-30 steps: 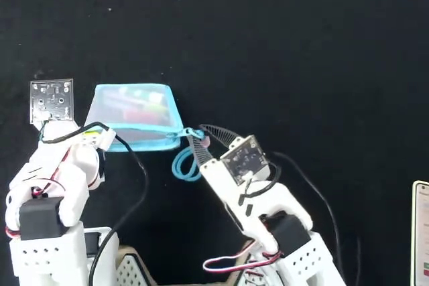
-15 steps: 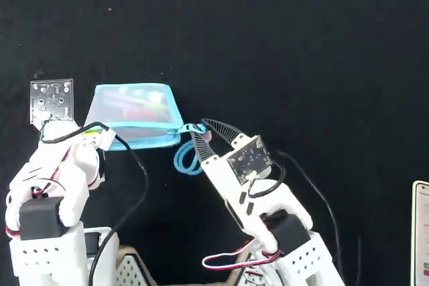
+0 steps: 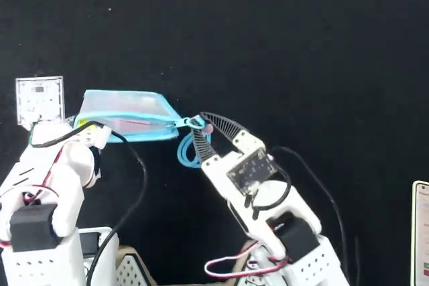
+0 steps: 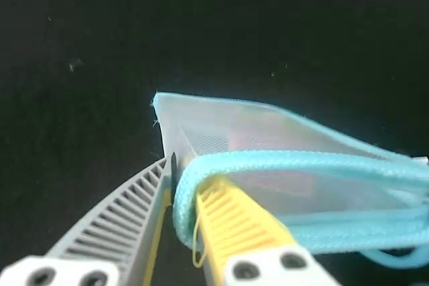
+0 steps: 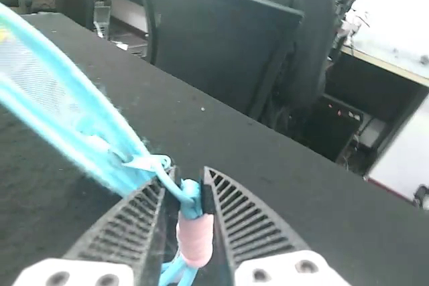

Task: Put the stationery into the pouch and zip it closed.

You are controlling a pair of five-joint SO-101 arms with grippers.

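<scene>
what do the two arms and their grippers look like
Both arms are white plastic with black motor blocks. The left arm carries a black cable; the right arm has black cables and red-and-white wires. Each wrist bears a small square board. The left gripper has one grey and one yellow ribbed finger; the right gripper has two dark ribbed ones.

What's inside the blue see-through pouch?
Through the mesh side of the pouch a blurry pink-red shape shows inside. The mesh and the blue edging hide the rest, so I cannot tell what the things in there are or how many there are.
</scene>
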